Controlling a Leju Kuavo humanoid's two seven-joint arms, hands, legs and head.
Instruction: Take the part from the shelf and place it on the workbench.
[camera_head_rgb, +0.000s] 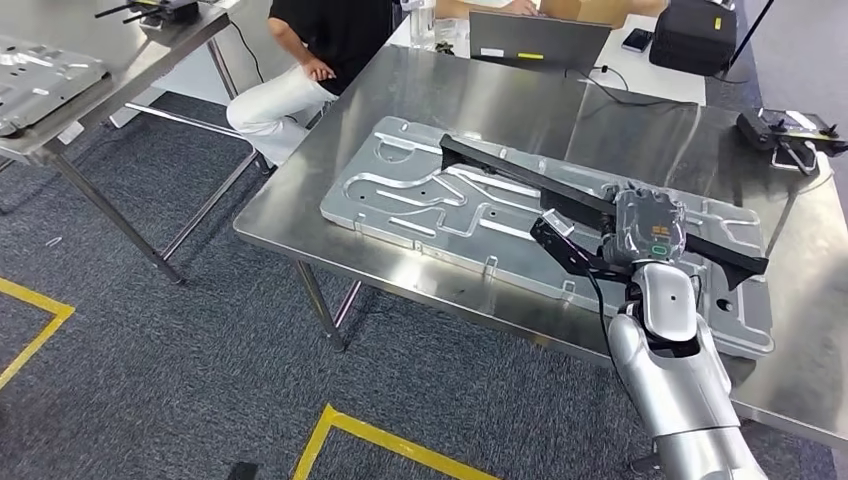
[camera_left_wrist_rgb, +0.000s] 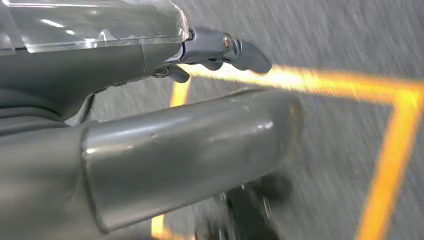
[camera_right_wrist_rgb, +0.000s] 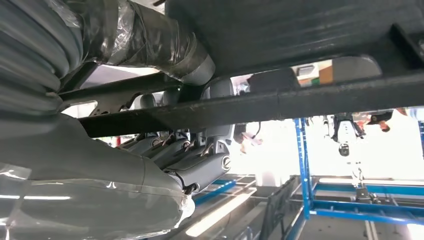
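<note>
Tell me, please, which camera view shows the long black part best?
The head view: the black part shows end to end, held by the right hand above the metal plate on the workbench. The right wrist view shows a close section. The left wrist view looks at floor.

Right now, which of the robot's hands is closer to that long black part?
The right hand: it grips the long black part over the metal tray. The left hand hangs low above the floor.

We see a black part (camera_head_rgb: 520, 180) on a silver plate (camera_head_rgb: 400, 200), yellow lines (camera_head_rgb: 390, 440) crossing grey carpet (camera_head_rgb: 150, 350).
</note>
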